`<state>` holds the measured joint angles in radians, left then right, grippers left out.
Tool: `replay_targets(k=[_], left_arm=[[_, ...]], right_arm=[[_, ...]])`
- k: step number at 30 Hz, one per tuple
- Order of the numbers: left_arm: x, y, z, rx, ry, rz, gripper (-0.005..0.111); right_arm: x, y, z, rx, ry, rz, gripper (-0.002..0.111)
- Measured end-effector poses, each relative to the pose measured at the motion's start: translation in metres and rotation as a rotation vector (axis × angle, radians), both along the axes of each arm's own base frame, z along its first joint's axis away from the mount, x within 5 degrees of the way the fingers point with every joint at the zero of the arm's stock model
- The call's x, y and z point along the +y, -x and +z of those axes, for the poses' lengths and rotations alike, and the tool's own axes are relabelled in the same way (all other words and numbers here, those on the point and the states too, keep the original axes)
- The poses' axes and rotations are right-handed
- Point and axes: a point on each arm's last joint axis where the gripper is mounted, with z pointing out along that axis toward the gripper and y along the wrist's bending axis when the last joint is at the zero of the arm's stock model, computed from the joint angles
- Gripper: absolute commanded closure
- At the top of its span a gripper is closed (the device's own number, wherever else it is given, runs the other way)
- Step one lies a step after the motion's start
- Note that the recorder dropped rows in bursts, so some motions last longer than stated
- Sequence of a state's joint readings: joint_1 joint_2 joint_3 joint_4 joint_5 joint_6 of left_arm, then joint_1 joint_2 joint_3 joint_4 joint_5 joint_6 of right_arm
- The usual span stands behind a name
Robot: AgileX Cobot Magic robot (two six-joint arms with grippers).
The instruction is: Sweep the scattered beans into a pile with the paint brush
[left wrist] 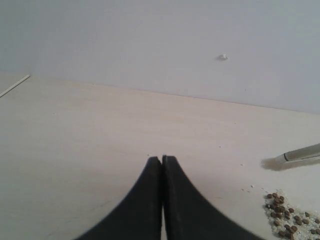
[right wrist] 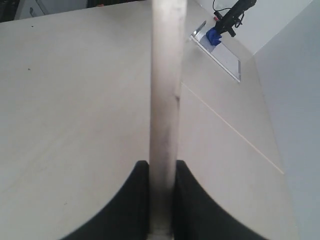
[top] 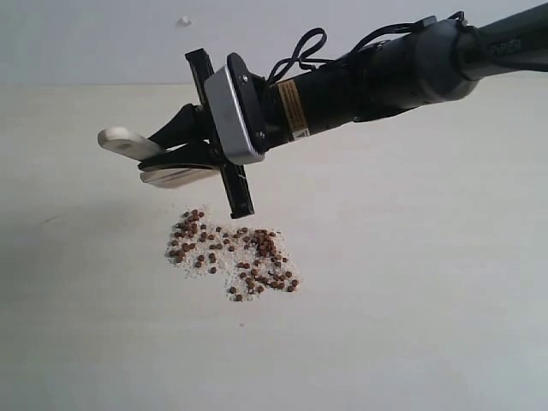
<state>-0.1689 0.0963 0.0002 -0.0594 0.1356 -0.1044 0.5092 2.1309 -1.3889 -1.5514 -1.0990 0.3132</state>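
right arm (top: 368, 77) stretched across above beans (top: 231, 253), right jaws clamping paint brush (top: 124, 142) handle; left jaws closed.

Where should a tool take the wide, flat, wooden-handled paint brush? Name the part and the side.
The light wooden handle, by its two flat faces: the paint brush is long and narrow, and the right tool, shut on it so, leaves the far end free.

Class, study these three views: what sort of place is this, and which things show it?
Probably a robotics lab or test bench: a pale table against a plain wall, a black robot arm whose right gripper holds a paint brush, and beans scattered below it.
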Motion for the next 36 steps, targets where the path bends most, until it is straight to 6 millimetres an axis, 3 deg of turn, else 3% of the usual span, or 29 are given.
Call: replay_targets(k=[14,23,26,29,36], left_arm=[[0.0,0.0,0.0,0.0,0.0,0.0,0.107],[0.0,0.0,0.0,0.0,0.0,0.0,0.107],[0.0,0.0,0.0,0.002,0.0,0.0,0.107],[0.0,0.0,0.0,0.002,0.0,0.0,0.107],[0.0,0.0,0.0,0.002,0.0,0.0,0.107]], right_arm=[[0.013,-0.021,-0.035,0.037,-0.007,0.017,0.108],[0.026,-0.044,-0.039,0.017,-0.055,0.001,0.108],[0.029,-0.049,-0.053,0.051,-0.046,-0.005,0.108],[0.028,-0.048,-0.072,0.097,-0.009,0.002,0.108],[0.023,-0.038,-0.072,0.245,0.076,0.098,0.108]])
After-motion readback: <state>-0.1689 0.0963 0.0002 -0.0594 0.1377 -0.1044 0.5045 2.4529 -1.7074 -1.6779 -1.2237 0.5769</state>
